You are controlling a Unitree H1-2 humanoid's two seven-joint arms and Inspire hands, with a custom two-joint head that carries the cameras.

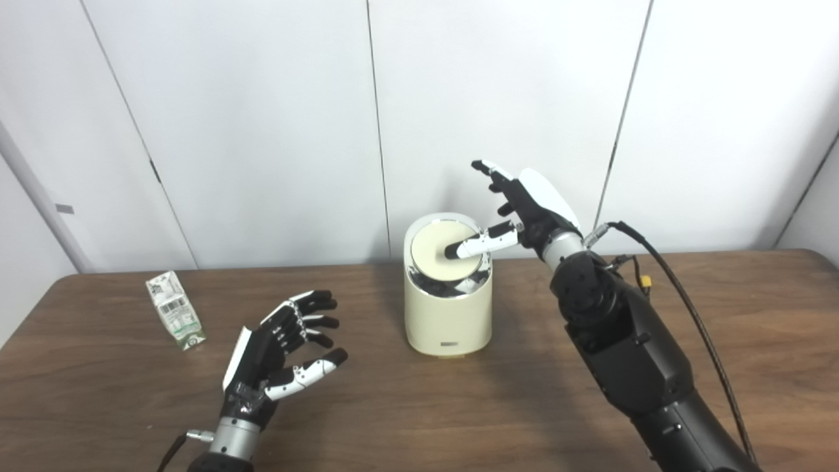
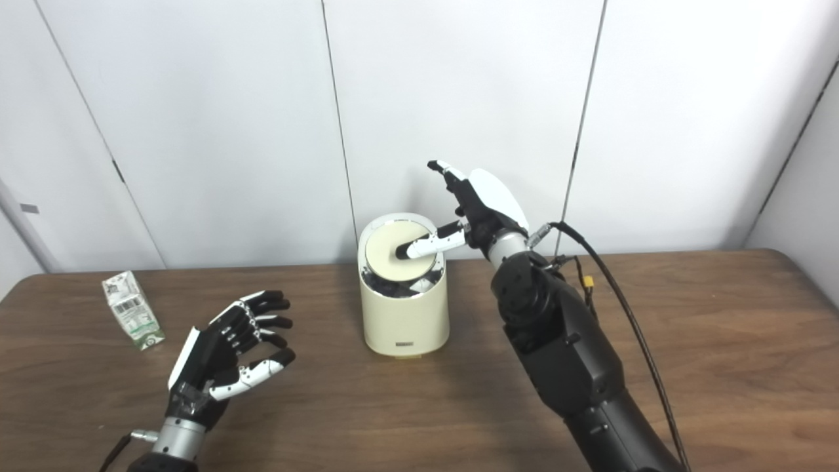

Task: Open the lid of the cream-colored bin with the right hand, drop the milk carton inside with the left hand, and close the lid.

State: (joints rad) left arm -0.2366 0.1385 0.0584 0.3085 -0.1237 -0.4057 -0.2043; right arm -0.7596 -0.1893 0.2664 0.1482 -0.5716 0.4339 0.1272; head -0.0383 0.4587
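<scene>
I've got the right hand (image 1: 524, 216) up at the right side of the cream bin (image 1: 448, 314), thumb (image 1: 473, 246) laid across the lid (image 1: 436, 252) w/ its tip touching near the middle, other fingers (image 1: 493, 176) fanned up and clear. So it's spread, gripping nothing, just pressing. Lid looks tipped: far edge up, near edge dipped, w/ a shiny gap showing below the near rim. My read: it's a swing/push lid and the thumb is there to tilt it, but whether it's fully open I can't tell from here.

Left hand (image 1: 282, 360) hovers near-left over the table (image 1: 459, 406), palm facing right, fingers apart and lightly curled, holding nothing. It's waiting, I'd say, b/c the opening has to be ready first.

Milk carton (image 1: 174, 311) stands on the table at the far left, tilted a bit, well apart from the bin and just beyond the left hand. Not yet picked up, so the drop and the close are both ahead.
</scene>
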